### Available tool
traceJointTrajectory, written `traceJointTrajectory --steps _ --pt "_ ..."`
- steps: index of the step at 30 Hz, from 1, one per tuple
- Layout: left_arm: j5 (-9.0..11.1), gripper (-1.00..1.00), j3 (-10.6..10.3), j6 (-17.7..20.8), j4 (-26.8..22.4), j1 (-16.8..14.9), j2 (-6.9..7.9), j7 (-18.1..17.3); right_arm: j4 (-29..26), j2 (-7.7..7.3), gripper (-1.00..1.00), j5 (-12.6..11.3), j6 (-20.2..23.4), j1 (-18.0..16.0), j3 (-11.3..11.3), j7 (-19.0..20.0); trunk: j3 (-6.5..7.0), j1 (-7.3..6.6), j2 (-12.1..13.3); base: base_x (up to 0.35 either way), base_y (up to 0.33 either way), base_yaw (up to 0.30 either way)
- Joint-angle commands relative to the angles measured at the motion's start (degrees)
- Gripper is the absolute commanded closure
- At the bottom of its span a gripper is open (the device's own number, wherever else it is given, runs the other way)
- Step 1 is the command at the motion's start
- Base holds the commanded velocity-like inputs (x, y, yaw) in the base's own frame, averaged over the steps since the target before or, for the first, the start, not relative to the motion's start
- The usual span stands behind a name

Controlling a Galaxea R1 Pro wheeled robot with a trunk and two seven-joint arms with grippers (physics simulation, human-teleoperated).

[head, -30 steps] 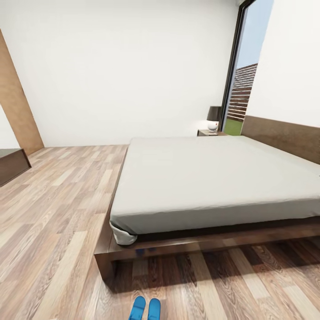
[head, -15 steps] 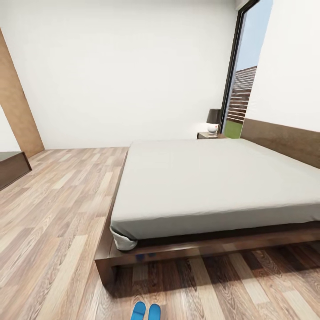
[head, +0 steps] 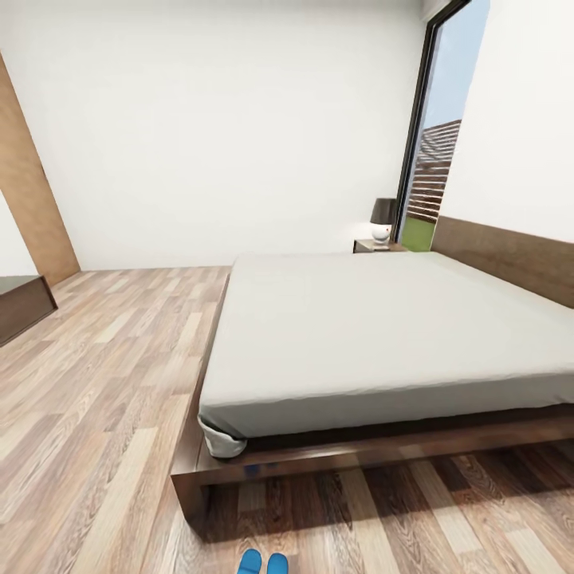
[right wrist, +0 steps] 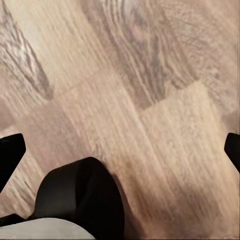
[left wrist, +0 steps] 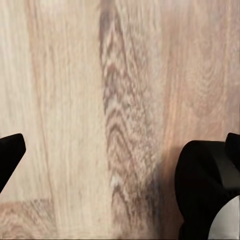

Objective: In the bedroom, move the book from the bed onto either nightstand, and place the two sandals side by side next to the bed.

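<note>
both pincers, the left gripper (left wrist: 120, 150) and the right gripper (right wrist: 120, 150), hang wide apart holding nothing above the wood floor (head: 96, 383), with the two blue sandals (head: 263, 563) side by side far from them near the bed (head: 375, 335), so rolling wheels might bump the sandals apart.

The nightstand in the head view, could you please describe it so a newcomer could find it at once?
Start at the big bed and follow its far side to the tall window. The nightstand is the small dark table there, carrying a lamp with a dark shade.
</note>
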Motion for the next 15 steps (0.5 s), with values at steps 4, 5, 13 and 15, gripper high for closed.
traceJointTrajectory --steps 4,5,13,15 --pt "-0.16 -1.00 0.53 -1.23 -0.07 1.41 -0.02 -0.21 0.24 0.09 -1.00 -0.61 -0.66 1.32 0.03 0.14 0.67 -0.90 1.59 0.000 0.000 0.000" --pt "-0.06 -1.00 0.54 -1.95 -0.07 2.08 -0.01 -0.17 0.23 0.13 -1.00 -0.61 -1.18 2.02 0.03 0.09 0.85 -1.12 2.00 0.000 0.000 0.000" --pt "0.24 -1.00 0.64 -4.51 -0.07 5.35 0.00 2.01 0.29 0.12 -1.00 -0.68 -3.88 6.05 0.00 -0.03 2.29 -2.87 5.20 0.000 0.000 0.000" --pt "0.28 -1.00 0.66 -4.95 -0.07 5.89 0.03 2.36 0.29 0.08 -1.00 -0.69 -4.12 6.60 -0.02 -0.05 2.65 -3.31 6.01 0.000 0.000 0.000"
